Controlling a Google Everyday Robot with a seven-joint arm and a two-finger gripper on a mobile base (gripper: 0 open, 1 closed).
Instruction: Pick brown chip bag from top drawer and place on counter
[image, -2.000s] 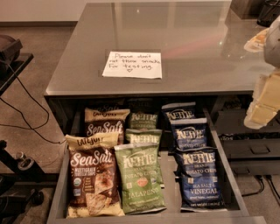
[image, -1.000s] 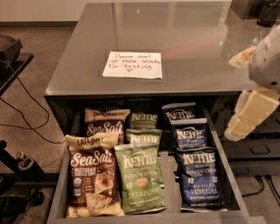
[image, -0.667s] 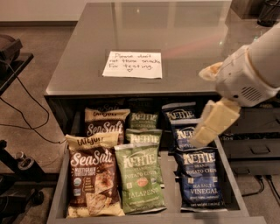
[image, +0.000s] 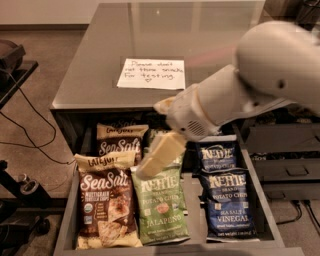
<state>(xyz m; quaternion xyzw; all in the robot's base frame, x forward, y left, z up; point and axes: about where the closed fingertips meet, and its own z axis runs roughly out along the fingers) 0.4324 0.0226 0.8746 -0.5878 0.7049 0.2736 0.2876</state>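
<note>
Glossy grey counter (image: 125, 35) fills the upper view, with a handwritten note (image: 151, 73) near its front edge. Below it the top drawer (image: 67, 220) stands open, and the nearest brown chip bag (image: 107, 207) lies at 7 o'clock in the left column. The gripper (image: 151, 139) hovers over the middle column, fingers spread, holding nothing. It should probably shift toward 8 o'clock, descend, and pinch the bag's tan upper edge, avoiding the green Jalapeno bag (image: 162, 205) just beside it at 3 o'clock. A straight lift would clear the low drawer wall and the counter's lip. There is open counter at 12 o'clock.
</note>
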